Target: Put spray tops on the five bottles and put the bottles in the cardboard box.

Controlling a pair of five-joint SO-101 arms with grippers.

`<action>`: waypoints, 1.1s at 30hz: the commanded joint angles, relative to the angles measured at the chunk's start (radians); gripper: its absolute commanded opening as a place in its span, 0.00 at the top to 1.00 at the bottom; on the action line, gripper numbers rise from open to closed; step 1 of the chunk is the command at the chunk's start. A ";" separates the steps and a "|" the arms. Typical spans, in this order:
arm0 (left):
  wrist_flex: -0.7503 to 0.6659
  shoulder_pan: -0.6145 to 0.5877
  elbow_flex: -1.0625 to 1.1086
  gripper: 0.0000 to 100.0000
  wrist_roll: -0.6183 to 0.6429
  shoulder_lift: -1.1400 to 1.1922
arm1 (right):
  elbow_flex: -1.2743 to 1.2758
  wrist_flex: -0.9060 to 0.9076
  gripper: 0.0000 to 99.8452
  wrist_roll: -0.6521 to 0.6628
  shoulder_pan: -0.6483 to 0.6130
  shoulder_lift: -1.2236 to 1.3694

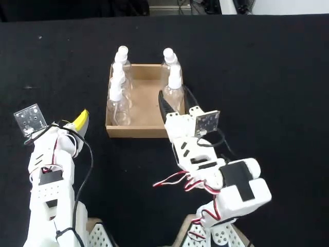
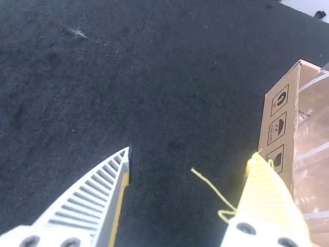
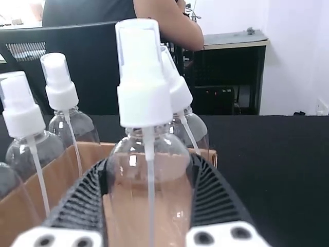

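Nearest, just off the left side of the cardboard box (image 1: 138, 131), the left gripper (image 2: 190, 153) hangs low over the black table (image 1: 257, 77). Its white and yellow fingers are spread wide with nothing between them. A loose yellow thread trails from the yellow finger. At the box's near right corner, the right gripper (image 3: 150, 163) has its black ribbed fingers closed on the sides of the held bottle (image 1: 175, 95). This clear bottle is upright inside the box against the right wall and carries a white spray top (image 3: 144, 92). Across the box, the near left bottle (image 1: 117, 105) stands against the left wall. The middle left bottle (image 1: 119, 74) is right behind it. Farthest back, the far left bottle (image 1: 122, 54) and the far right bottle (image 1: 168, 55) stand at the box's two far corners. All four are capped with white spray tops.
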 commanded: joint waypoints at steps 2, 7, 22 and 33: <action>-0.023 0.015 -0.013 0.69 0.002 -0.011 | 0.001 -0.126 0.99 -0.002 -0.011 0.056; -0.023 0.015 -0.013 0.69 0.002 -0.011 | -0.008 -0.183 0.99 0.000 -0.011 0.117; -0.023 0.012 -0.013 0.69 0.002 -0.011 | 0.007 -0.204 0.99 0.000 -0.012 0.170; -0.023 0.010 -0.013 0.69 0.002 -0.012 | 0.008 -0.203 0.98 0.000 -0.012 0.171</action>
